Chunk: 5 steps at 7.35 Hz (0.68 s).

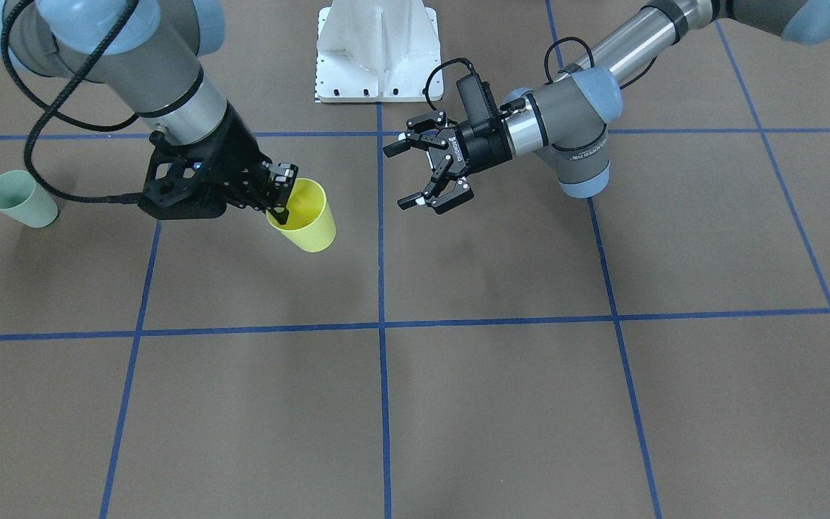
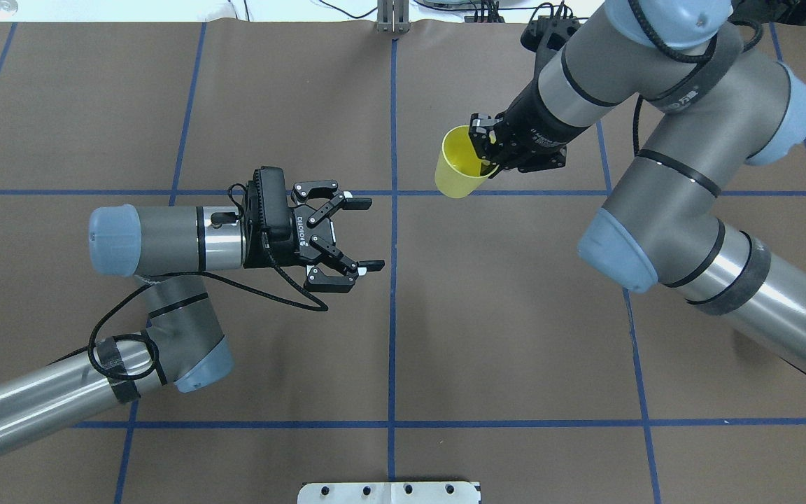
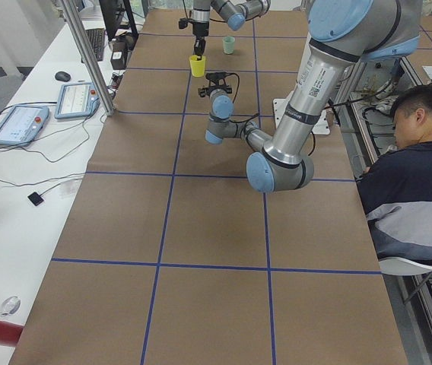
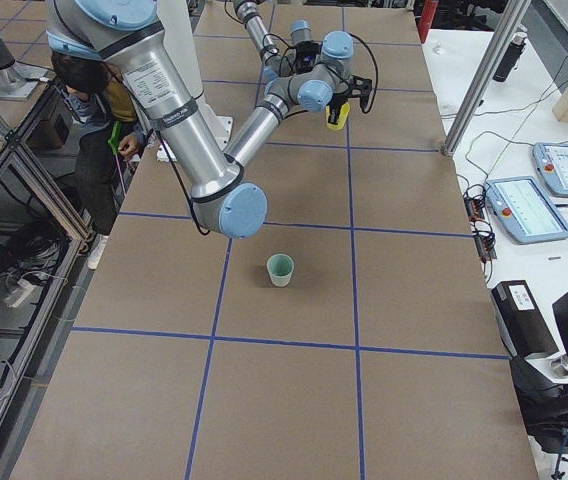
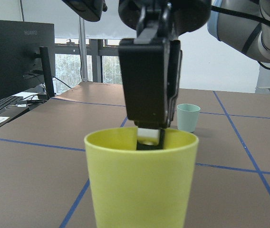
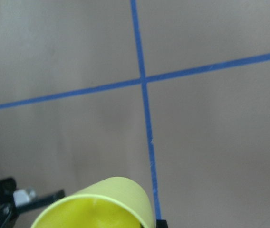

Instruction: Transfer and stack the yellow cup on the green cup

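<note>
Yellow tapered plastic cup (image 1: 307, 220), tilted, is clamped at its rim by the right gripper (image 1: 279, 205), with one finger inside the wall and one outside. Pale green plastic cup (image 1: 21, 200) stands upright on the brown paper-covered table (image 1: 458, 404), well apart from it. Left gripper (image 1: 402, 176), fingers spread and empty, points toward the yellow one.

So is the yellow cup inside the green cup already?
No, the yellow cup hangs from the right gripper, which pinches its rim, while the green cup stands alone off to the side.
</note>
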Tool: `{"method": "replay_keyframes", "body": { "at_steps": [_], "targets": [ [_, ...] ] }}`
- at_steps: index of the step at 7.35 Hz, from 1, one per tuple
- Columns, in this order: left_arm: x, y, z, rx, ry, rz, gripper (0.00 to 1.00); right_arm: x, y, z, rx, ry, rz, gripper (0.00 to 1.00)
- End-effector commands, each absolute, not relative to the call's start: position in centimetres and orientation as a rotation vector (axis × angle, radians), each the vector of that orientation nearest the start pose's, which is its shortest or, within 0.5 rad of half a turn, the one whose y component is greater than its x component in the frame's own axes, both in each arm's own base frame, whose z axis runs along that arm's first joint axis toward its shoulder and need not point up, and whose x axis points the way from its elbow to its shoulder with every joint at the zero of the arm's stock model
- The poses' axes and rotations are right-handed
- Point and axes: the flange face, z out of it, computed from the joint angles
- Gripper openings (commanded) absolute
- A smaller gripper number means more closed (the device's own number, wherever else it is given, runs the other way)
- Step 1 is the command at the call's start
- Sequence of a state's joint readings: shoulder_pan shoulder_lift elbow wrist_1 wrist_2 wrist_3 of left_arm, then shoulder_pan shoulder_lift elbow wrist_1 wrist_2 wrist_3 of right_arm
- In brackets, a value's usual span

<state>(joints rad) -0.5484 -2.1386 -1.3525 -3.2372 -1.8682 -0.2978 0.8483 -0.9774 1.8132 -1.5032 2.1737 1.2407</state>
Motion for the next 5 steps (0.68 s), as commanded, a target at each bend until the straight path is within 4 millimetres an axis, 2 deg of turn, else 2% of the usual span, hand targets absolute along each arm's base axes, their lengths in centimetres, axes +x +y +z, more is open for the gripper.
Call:
{"method": "replay_keyframes", "body": {
  "at_steps": [1, 2, 3, 4, 5],
  "targets": [
    [49.1, -42.7, 25.5, 1.525, 1.401, 0.711, 1.00, -29.0, -56.4, 23.0, 0.109, -0.901, 0.092, 0.00],
    [48.9, -43.1, 25.6, 1.522, 1.389, 0.706, 1.00, -24.4, -58.3, 25.8, 0.136, -0.852, 0.040, 0.00],
    [48.2, -44.0, 25.6, 1.524, 1.367, 0.684, 0.99, -20.1, -59.3, 29.2, 0.142, -0.833, 0.006, 0.00],
    [47.2, -45.9, 26.1, 1.492, 1.311, 0.672, 0.99, -16.9, -59.6, 31.9, 0.154, -0.812, -0.012, 0.00],
    [46.4, -47.6, 26.4, 1.459, 1.260, 0.660, 0.99, -14.9, -59.7, 33.4, 0.160, -0.798, -0.014, 0.00]
  ]
}}
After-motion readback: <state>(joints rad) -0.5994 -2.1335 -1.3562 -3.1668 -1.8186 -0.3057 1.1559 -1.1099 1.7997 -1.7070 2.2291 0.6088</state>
